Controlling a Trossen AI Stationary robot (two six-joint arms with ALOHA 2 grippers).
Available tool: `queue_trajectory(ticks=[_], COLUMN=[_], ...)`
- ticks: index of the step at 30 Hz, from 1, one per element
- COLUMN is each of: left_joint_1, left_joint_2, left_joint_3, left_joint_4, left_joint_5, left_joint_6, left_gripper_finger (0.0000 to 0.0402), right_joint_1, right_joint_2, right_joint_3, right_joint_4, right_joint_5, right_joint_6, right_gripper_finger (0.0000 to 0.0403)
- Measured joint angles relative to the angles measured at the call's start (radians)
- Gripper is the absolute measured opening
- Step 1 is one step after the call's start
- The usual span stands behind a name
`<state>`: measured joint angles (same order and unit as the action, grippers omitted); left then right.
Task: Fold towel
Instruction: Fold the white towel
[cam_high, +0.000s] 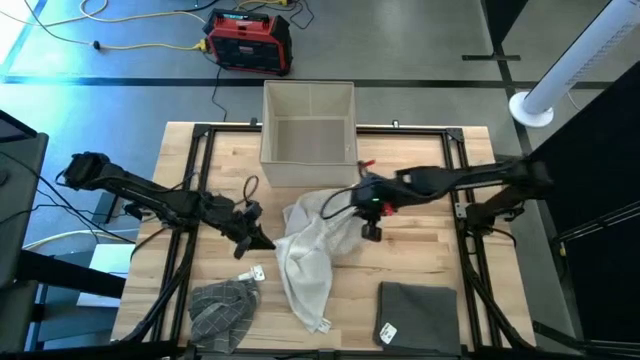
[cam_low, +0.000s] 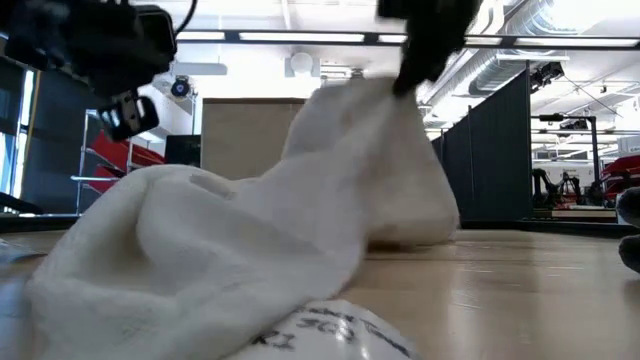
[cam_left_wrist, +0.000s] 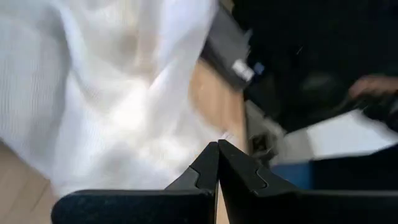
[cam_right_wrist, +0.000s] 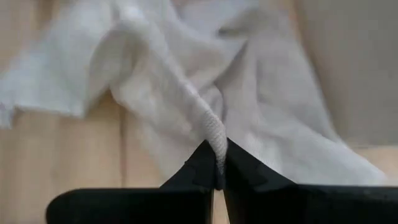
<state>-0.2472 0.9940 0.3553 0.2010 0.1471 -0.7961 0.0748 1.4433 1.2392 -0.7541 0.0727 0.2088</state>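
The white towel (cam_high: 308, 255) lies crumpled in the middle of the table (cam_high: 430, 255), one end trailing toward the front edge, the other bunched up just in front of the bin (cam_high: 308, 122). The right arm reaches in from the right side, stretched nearly level across the table, and its gripper (cam_right_wrist: 219, 167) is pinched on a raised fold of the towel, lifting it into a peak. The left arm comes in from the left, elbow bent, its gripper (cam_left_wrist: 217, 163) closed on nothing, tips together just beside the towel's left edge. A grey checked cloth (cam_high: 222, 305) and a dark folded one (cam_high: 415, 312) sit near the front.
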Motion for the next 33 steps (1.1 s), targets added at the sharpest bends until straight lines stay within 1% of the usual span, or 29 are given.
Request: queue_trajectory(ticks=[1, 4, 8, 12, 14, 15, 17, 18, 23, 24, 26, 28, 29, 33], left_joint_1=[-0.004, -0.007, -0.007, -0.007, -0.007, -0.007, -0.004, 0.005, 0.07, 0.086, 0.115, 0.138, 0.145, 0.151], left_joint_2=[0.03, 0.145, 0.349, 0.552, 0.631, 0.662, 0.715, 0.725, 0.728, 0.721, 0.677, 0.619, 0.582, 0.433], left_joint_3=[0.0, 0.0, 0.0, 0.0, 0.002, 0.009, 0.016, 0.016, 0.021, 0.022, 0.022, 0.03, 0.043, 0.116], left_joint_4=[0.004, 0.092, 0.294, 0.586, 0.68, 0.685, 0.66, 0.655, 0.59, 0.579, 0.526, 0.399, 0.309, -0.117], left_joint_5=[-0.004, -0.008, -0.007, 0.072, 0.111, 0.112, 0.092, 0.06, -0.075, -0.09, -0.09, -0.107, -0.132, -0.306], left_joint_6=[0.02, 0.069, 0.092, 0.081, 0.063, 0.06, 0.066, 0.083, 0.04, 0.037, 0.04, 0.054, 0.066, 0.178], left_gripper_finger=[0.0, 0.0, 0.0, 0.0, 0.0, 0.0, 0.0, 0.0, 0.0, 0.0, 0.0, 0.0, 0.0, 0.0], right_joint_1=[0.013, 0.058, 0.102, 0.108, 0.101, 0.097, 0.091, 0.091, 0.129, 0.141, 0.167, 0.194, 0.206, 0.244], right_joint_2=[-0.023, -0.061, -0.056, -0.029, -0.022, -0.02, -0.019, -0.019, -0.026, -0.026, -0.026, -0.026, -0.026, -0.029], right_joint_3=[0.0, 0.0, 0.0, -0.001, -0.001, -0.001, -0.001, -0.001, -0.001, -0.001, -0.001, -0.001, -0.001, -0.001], right_joint_4=[-0.018, -0.082, -0.147, -0.164, -0.161, -0.158, -0.156, -0.156, -0.162, -0.164, -0.169, -0.176, -0.184, -0.202], right_joint_5=[0.023, 0.066, 0.083, 0.085, 0.088, 0.088, 0.081, 0.074, 0.035, 0.026, 0.019, 0.02, 0.021, 0.024], right_joint_6=[0.029, 0.106, 0.157, 0.18, 0.18, 0.18, 0.183, 0.193, 0.256, 0.264, 0.284, 0.315, 0.332, 0.37], right_gripper_finger=[0.0002, 0.0002, 0.0002, 0.0002, 0.0002, 0.0002, 0.0002, 0.0002, 0.0002, 0.0002, 0.0002, 0.0002, 0.0002, 0.0002])
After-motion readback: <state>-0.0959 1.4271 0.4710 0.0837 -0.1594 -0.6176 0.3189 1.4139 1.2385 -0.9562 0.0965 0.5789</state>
